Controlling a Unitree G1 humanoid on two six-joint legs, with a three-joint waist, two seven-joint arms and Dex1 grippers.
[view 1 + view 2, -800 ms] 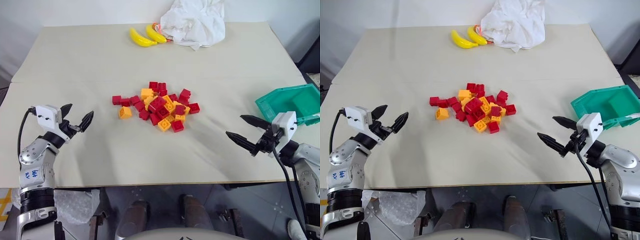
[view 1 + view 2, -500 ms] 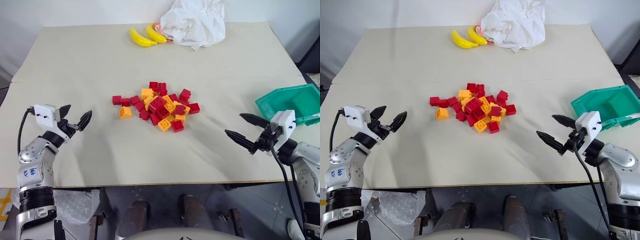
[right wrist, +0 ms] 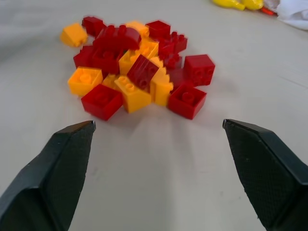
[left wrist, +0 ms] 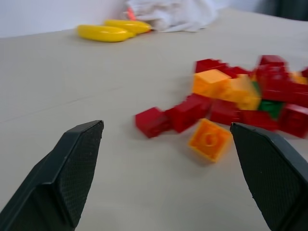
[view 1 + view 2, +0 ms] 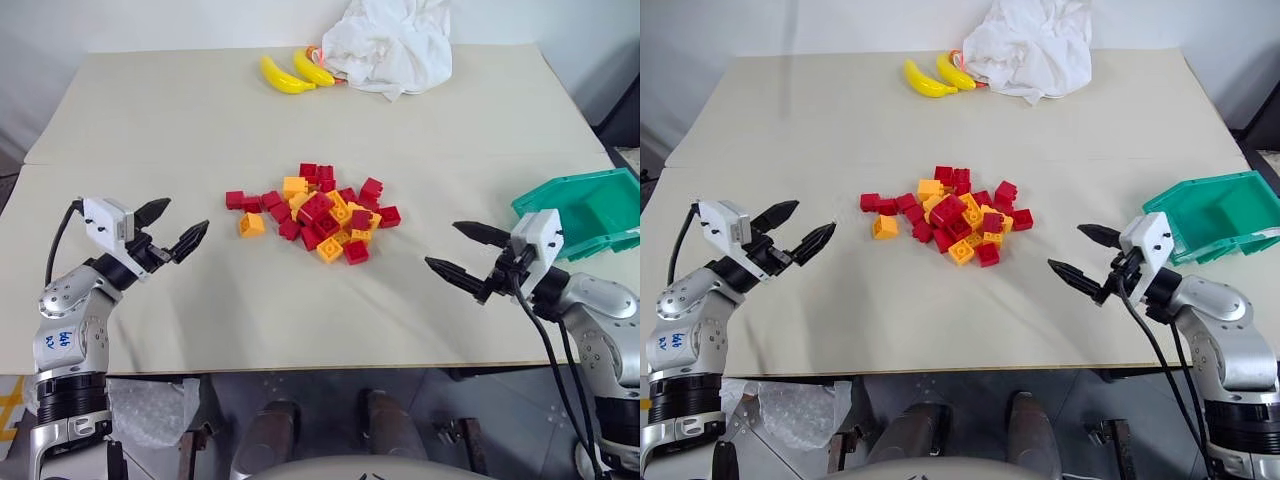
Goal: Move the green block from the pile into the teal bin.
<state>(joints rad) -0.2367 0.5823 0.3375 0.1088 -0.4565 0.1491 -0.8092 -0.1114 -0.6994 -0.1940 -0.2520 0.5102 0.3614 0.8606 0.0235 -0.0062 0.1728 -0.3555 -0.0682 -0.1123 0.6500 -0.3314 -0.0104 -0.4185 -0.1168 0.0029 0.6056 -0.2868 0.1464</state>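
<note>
While the green block is sitting half buried among red and orange bricks in the pile at the centre of the frame, we are holding both arms low at the frame's lower corners, aimed inward, probably to approach it. Our left end effector is hovering spread and empty left of the pile; our right end effector is gaping wide, touching nothing. The teal bin is waiting at the right edge of the tabletop.
</note>
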